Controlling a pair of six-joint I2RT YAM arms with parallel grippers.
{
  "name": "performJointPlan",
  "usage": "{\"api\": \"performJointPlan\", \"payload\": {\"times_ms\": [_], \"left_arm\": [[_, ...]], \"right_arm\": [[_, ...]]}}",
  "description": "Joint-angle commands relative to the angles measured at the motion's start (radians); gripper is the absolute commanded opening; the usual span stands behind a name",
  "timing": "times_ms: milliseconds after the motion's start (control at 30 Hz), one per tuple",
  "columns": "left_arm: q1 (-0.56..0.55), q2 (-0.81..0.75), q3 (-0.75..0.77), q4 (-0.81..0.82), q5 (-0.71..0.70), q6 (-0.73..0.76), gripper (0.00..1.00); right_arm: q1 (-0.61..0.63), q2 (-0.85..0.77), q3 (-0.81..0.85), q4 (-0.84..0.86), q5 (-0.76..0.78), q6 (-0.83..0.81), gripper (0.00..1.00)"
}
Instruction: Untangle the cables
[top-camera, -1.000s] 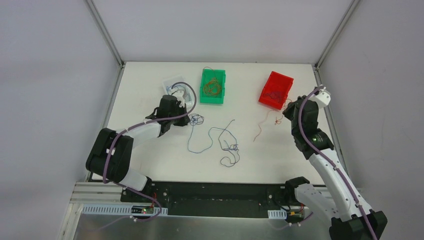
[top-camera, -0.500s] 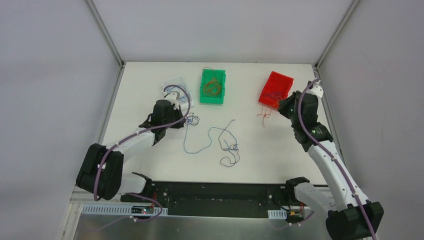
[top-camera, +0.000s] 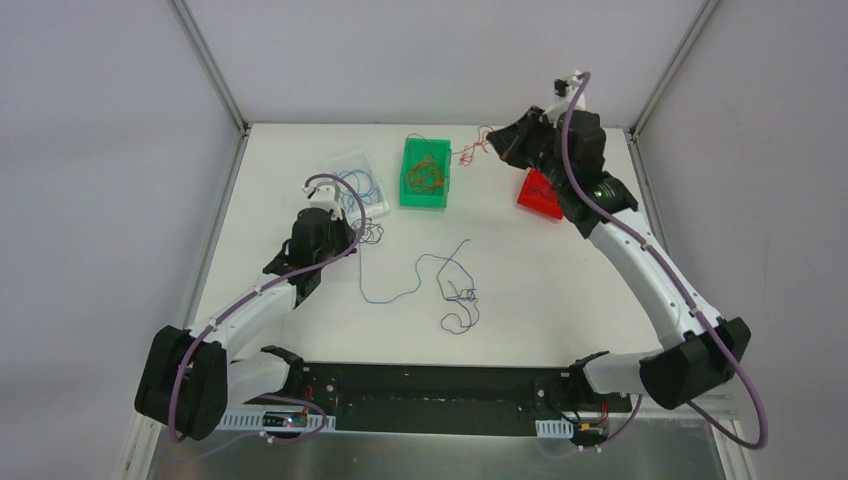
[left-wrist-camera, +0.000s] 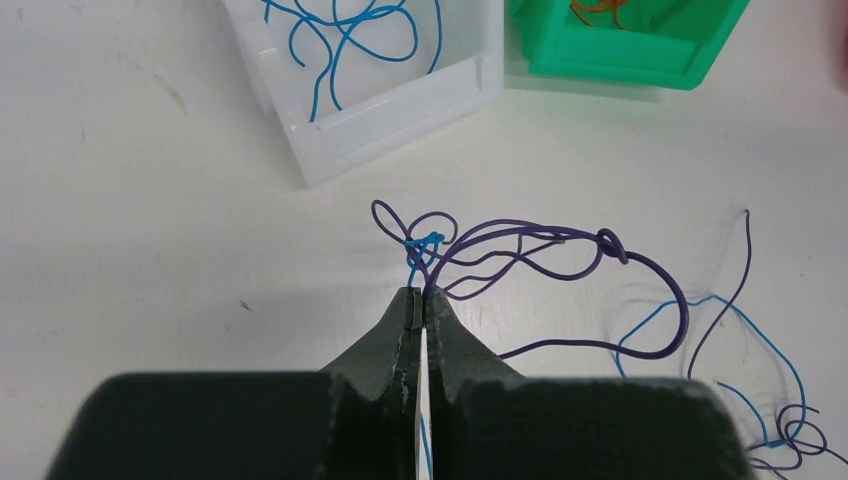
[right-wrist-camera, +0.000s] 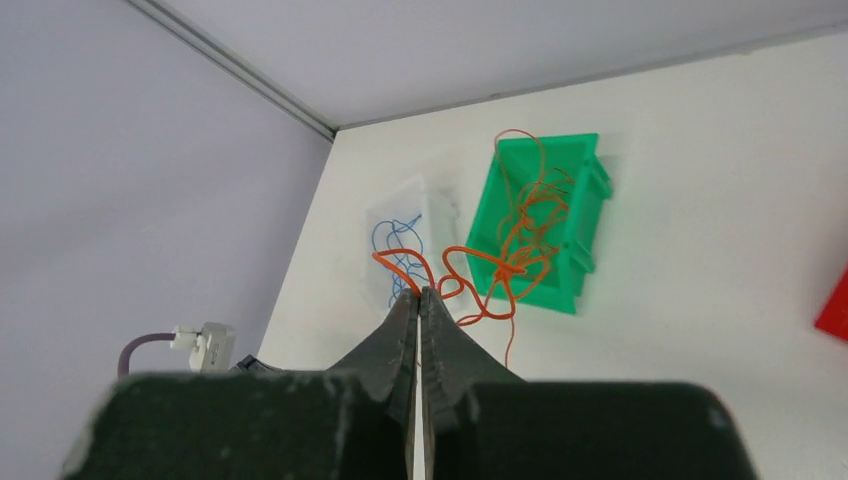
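My left gripper (left-wrist-camera: 421, 295) is shut on a small knot of blue and dark purple cables (left-wrist-camera: 560, 250) low over the table, in front of the clear bin. In the top view this gripper (top-camera: 360, 228) is at the left, and a long blue strand (top-camera: 398, 292) trails from it to a purple tangle (top-camera: 460, 295) at mid-table. My right gripper (right-wrist-camera: 418, 293) is shut on an orange-red cable (right-wrist-camera: 480, 265) that dangles in loops. In the top view the right gripper (top-camera: 497, 145) is raised near the back, just right of the green bin, with the orange-red cable (top-camera: 470, 150) hanging from it.
A clear bin (top-camera: 352, 165) holds blue strands, a green bin (top-camera: 408, 190) holds orange-brown wire, and a red bin (top-camera: 535, 195) is partly hidden behind the right arm. Grey walls with metal posts close off the back and sides.
The right arm has lifted the orange-red cable from beside the red bin and swung it up and left toward the green bin. The left gripper has drawn its knot slightly left.
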Motion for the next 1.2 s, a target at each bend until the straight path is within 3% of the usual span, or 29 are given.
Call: {"api": "performJointPlan", "payload": {"times_ms": [0,533,667,867,1000,1167], "left_arm": [[-0.002,-0.036,-0.016,0.023,-0.059,-0.023,0.0],[-0.002,-0.038,-0.018,0.026,-0.057,-0.024,0.0],[-0.002,-0.029,-0.015,0.026,-0.061,-0.021,0.0],[-0.003,-0.034,-0.018,0.026,-0.064,-0.018,0.0],[-0.002,-0.03,-0.017,0.028,-0.059,-0.018,0.0],[-0.002,-0.025,-0.014,0.028,-0.053,-0.016,0.0]], "right_arm": [[0.037,0.14,0.163,0.042,-0.024,-0.026,0.0],[0.088,0.685,0.591,-0.03,0.123,-0.15,0.0],[0.123,0.806,0.711,-0.122,0.169,-0.219,0.0],[0.15,0.916,0.722,-0.156,0.228,-0.221,0.0],[0.149,1.008,0.813,-0.26,0.279,-0.219,0.0],[0.15,1.075,0.846,-0.342,0.227,-0.185,0.0]]}}
